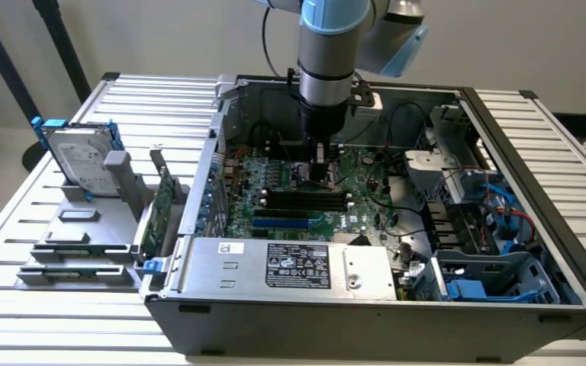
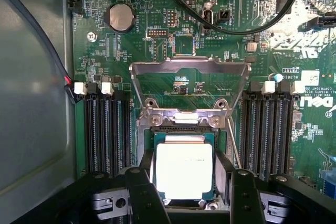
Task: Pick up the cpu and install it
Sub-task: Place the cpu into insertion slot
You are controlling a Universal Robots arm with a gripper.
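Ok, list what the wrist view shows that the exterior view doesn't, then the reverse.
Wrist view: the cpu gripped between the fingers at the socket, the open socket frame, a coin battery.
Exterior view: the hard drive and green card on the rack, the power supply, the arm.
Both: the motherboard and its memory slots.

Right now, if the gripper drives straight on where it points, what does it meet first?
The cpu, squarely in line below the gripper, at the open socket. Depth is unclear; it may already be touching it.
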